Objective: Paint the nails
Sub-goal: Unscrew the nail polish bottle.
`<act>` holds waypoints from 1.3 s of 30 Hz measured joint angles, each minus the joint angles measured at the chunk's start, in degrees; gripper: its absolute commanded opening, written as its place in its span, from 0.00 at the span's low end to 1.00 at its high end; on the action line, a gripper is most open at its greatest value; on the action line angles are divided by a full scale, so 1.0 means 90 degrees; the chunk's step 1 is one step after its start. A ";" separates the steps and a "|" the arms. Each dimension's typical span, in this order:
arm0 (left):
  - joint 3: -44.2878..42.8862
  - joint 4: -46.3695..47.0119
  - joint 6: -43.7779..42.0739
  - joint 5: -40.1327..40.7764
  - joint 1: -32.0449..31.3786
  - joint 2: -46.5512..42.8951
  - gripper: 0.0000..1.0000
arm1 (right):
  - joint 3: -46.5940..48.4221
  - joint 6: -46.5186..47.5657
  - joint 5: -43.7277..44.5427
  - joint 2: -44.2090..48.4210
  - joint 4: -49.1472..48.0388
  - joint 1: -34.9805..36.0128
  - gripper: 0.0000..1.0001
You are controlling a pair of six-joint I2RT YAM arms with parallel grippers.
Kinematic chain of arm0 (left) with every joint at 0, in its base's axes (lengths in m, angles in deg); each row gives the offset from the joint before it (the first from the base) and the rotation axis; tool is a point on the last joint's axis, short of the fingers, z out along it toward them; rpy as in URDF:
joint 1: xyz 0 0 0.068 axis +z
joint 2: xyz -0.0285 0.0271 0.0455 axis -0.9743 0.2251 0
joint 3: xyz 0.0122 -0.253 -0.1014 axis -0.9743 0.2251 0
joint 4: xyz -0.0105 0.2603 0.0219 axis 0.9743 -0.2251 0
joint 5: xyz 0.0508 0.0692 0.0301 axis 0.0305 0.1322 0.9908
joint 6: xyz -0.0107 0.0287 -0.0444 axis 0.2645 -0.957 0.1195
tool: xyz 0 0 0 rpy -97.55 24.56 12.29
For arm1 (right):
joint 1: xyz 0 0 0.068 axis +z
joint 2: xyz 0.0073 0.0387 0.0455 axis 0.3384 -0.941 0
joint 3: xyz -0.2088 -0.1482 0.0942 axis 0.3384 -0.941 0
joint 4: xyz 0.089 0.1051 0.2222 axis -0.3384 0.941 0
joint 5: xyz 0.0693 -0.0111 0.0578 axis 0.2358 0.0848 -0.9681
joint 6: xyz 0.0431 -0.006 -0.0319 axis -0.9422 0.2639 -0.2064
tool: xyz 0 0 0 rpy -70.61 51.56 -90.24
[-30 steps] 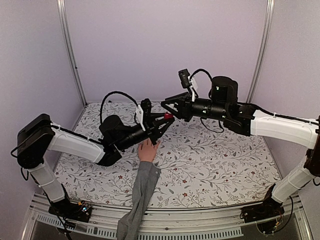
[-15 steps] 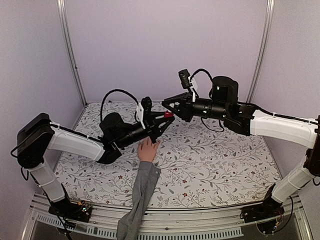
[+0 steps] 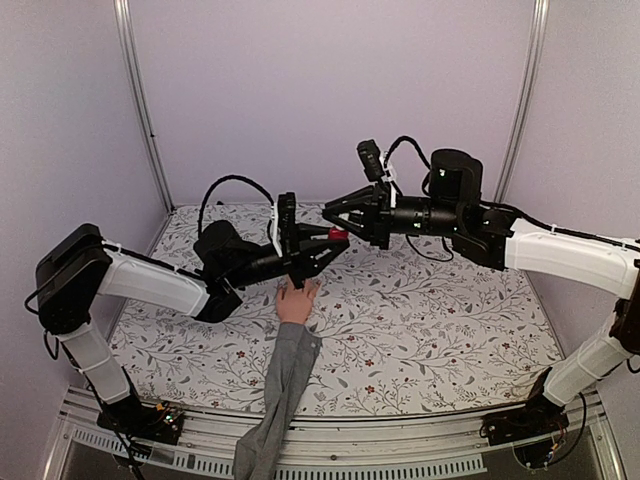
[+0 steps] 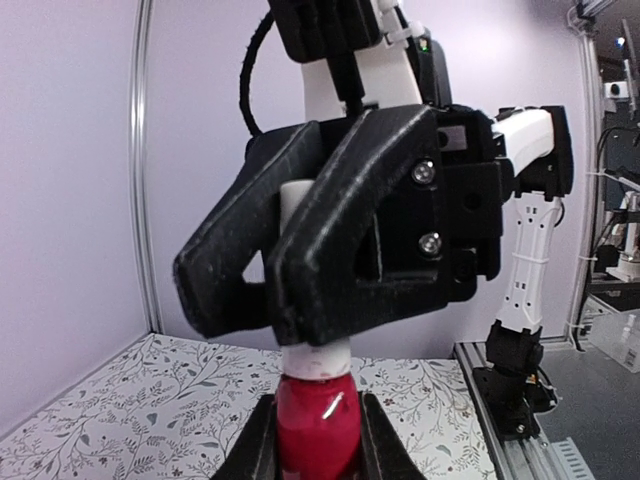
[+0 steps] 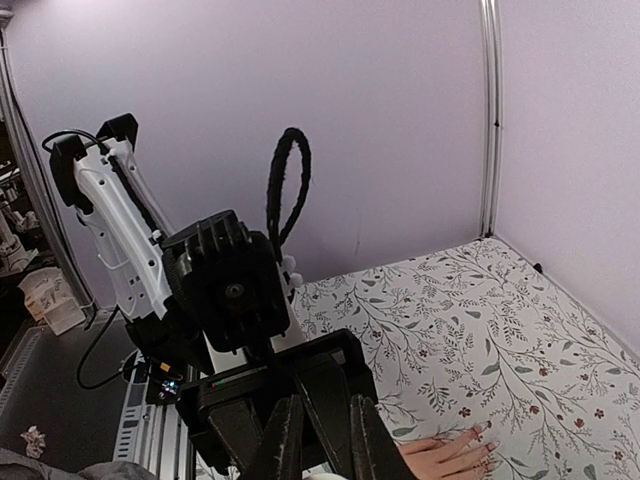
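Now the left fingers (image 3: 334, 241) are clenched on the small red polish bottle (image 4: 315, 425) and hold it upright in the air, above the bench (image 3: 430, 320). In the left wrist view the two black fingers press the red body of the bottle from both sides.

The right fingers (image 3: 330, 212) reach in from the right side and are closed on the white cap (image 4: 315, 355) of the bottle, directly over its red body. So both arms meet at the same bottle, one below and one above.

The mannequin hand (image 3: 296, 302) lies flat on the flowered bench, just under and a little nearer than the bottle. Its spread fingertips point to the back wall. Its grey sleeve (image 3: 282, 375) runs toward the near edge of the bench and hangs over it.

The nails (image 5: 484, 430) are at these fingertips, well below the bottle. They are very small, and I cannot tell whether any colour is on them.
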 measured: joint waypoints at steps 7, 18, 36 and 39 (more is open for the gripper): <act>-0.0083 0.0357 0.0384 -0.0680 0.0034 0.0112 0.00 | 0.0000 0.0274 -0.0595 0.0083 -0.0002 -0.0007 0.00; -0.0372 0.1015 0.1158 -0.2042 0.0063 0.0423 0.00 | 0.0000 0.0804 -0.1807 0.0165 0.0002 -0.0005 0.00; -0.0005 0.1564 0.1455 -0.1902 0.0070 0.0413 0.00 | -0.0053 0.0874 -0.1715 0.0287 0.0311 -0.0010 0.54; 0.0095 0.1192 0.0981 -0.1025 0.0053 0.0153 0.00 | -0.0058 0.0478 -0.0840 0.0350 0.0306 -0.0044 0.57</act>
